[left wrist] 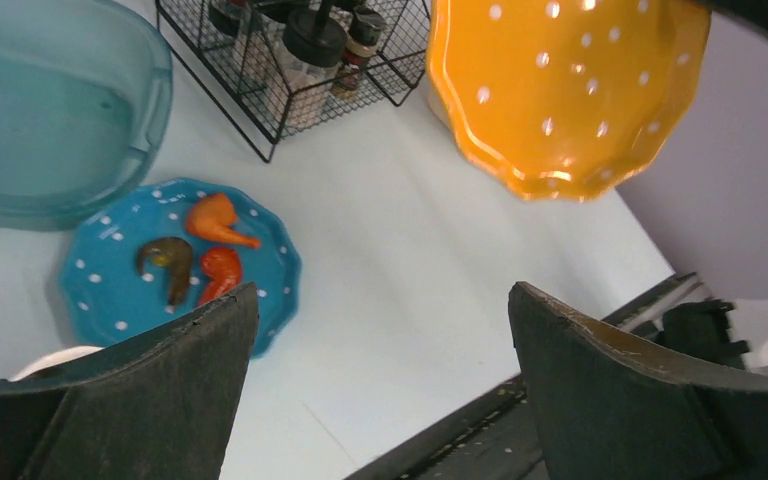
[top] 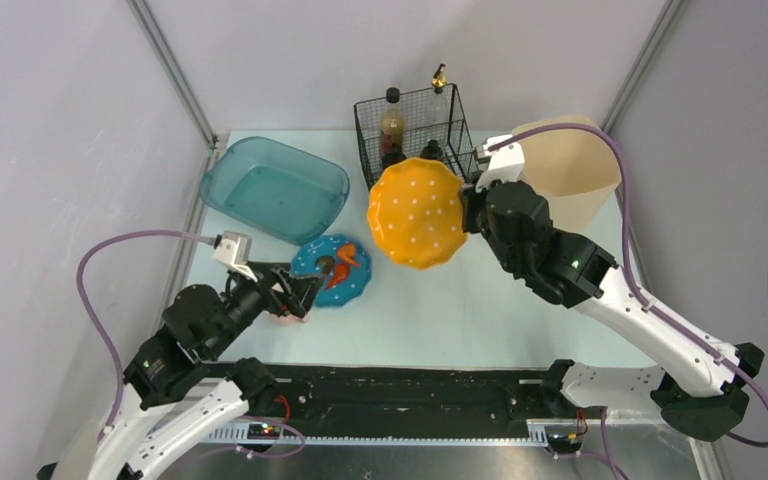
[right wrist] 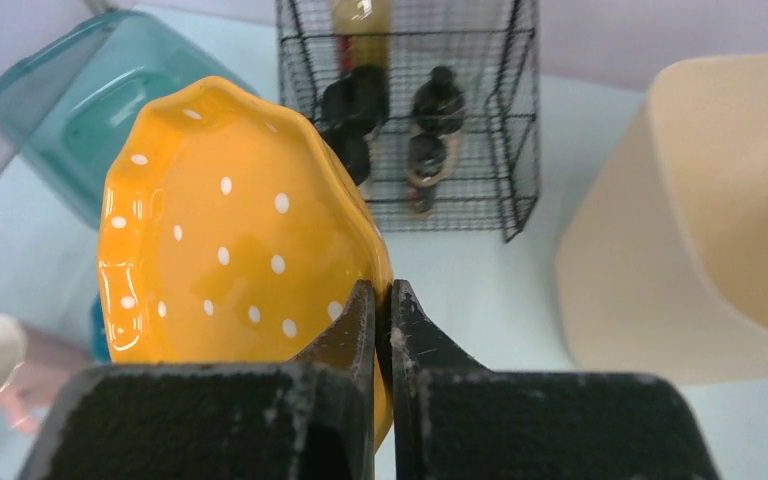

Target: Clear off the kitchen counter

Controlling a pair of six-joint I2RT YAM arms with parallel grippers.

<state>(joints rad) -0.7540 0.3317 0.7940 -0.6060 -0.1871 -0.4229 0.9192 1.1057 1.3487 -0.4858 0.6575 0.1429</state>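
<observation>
Here I am pinching the orange plate point(top: 415, 213) in the right gripper point(right wrist: 382, 310).
The left gripper point(left wrist: 382, 292) is gaping, blue plate point(left wrist: 100, 290) just ahead.

Overhead view looks down; both wrist views share orange plate point(top: 416, 213).

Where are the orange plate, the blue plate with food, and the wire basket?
orange plate point(top: 415, 213): top view, middle of its dotted surface.
blue plate point(left wrist: 100, 290): left wrist view, bare patch near its left rim.
wire basket point(right wrist: 520, 120): right wrist view, its right side wall.
</observation>
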